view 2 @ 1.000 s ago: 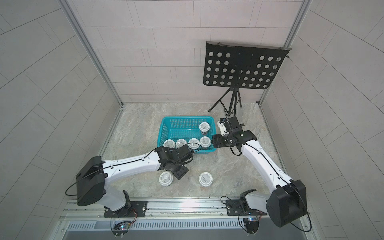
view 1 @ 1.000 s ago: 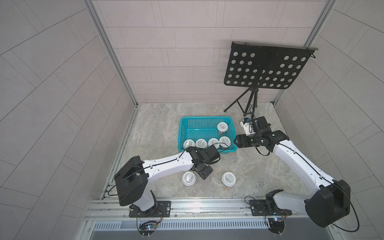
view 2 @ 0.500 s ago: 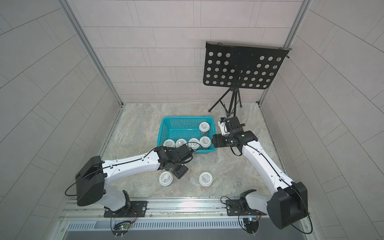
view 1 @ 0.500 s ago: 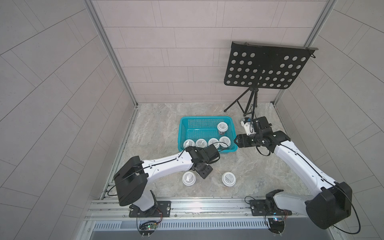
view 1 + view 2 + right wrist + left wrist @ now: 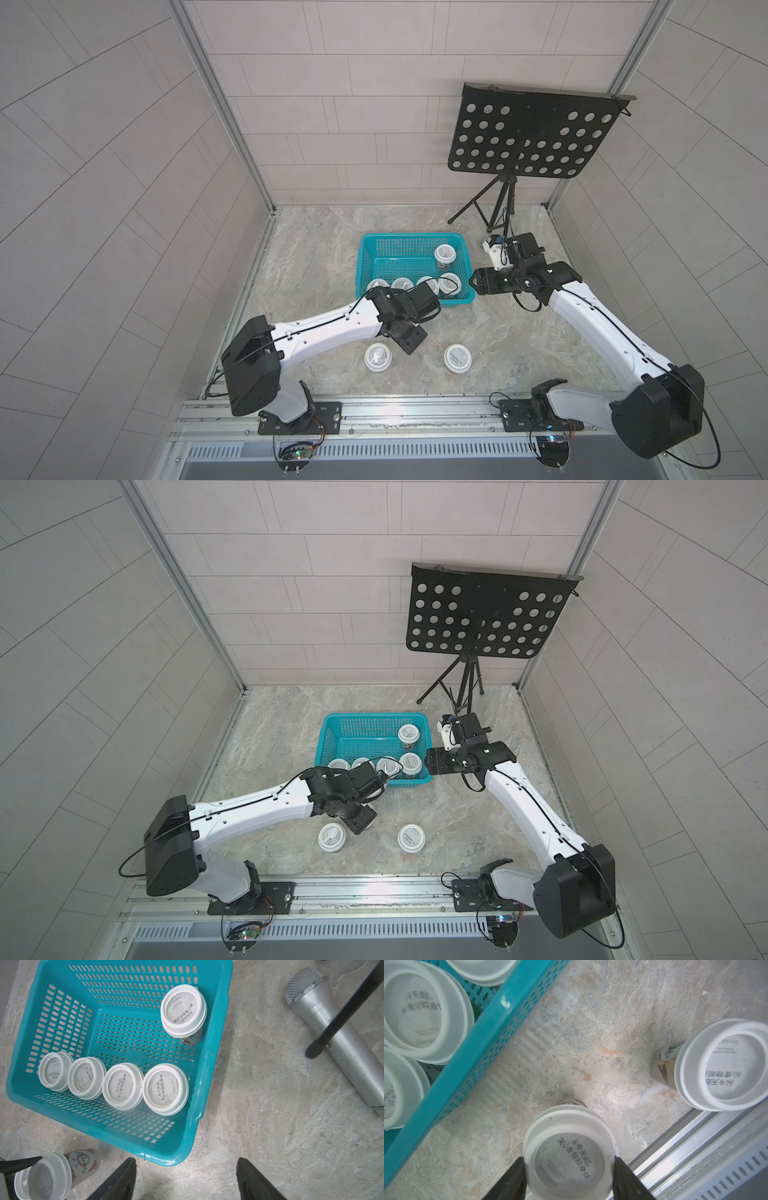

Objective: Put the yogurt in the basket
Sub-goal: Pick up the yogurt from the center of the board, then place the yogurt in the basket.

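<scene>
A white-lidded yogurt cup (image 5: pixel 569 1159) stands on the stone floor just in front of the teal basket (image 5: pixel 483 1028). My left gripper (image 5: pixel 569 1160) is shut on it, with the black fingers (image 5: pixel 517 1176) pressed against both sides of the lid. In a top view this cup (image 5: pixel 378 357) sits beside the left gripper body (image 5: pixel 409 340). A second loose yogurt cup (image 5: pixel 457 357) stands to its right. Several cups stand inside the basket (image 5: pixel 216 1043), most in a row along the near wall. My right gripper (image 5: pixel 185 1167) hangs open and empty over the floor by the basket's right corner.
A black perforated music stand (image 5: pixel 536 133) on a tripod stands at the back right. A silver microphone (image 5: pixel 332 1028) lies on the floor beside a tripod leg (image 5: pixel 349 1007). The metal rail (image 5: pixel 374 409) runs along the front edge, close in front of the loose cups.
My left gripper's fingers have closed in slightly on the yogurt cup. The right arm has not moved.
</scene>
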Available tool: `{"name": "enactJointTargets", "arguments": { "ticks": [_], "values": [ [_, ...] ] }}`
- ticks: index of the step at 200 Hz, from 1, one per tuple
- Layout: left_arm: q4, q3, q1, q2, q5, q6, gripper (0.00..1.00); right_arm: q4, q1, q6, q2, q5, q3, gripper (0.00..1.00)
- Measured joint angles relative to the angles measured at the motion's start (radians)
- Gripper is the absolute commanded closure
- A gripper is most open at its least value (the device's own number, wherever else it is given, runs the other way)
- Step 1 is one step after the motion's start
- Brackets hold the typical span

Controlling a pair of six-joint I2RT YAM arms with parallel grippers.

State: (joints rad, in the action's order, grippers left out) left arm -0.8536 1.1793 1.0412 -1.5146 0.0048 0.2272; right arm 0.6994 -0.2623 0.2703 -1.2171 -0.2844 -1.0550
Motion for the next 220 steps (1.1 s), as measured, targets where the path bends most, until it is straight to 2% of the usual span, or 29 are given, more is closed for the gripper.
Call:
{"name": "enactJointTargets", "arguments": {
  "ticks": [116,220],
  "values": [
    [-0.078,0.179,-0.021,0.060,-0.018,-0.001,0.38,-0.002,0.006,0.000,0.000,0.000,0.018,0.20],
    [-0.027,0.311,-0.217,0.053,-0.056,0.046,0.36,-0.038,0.015,0.004,0.000,0.000,0.041,0.20]
  ]
}}
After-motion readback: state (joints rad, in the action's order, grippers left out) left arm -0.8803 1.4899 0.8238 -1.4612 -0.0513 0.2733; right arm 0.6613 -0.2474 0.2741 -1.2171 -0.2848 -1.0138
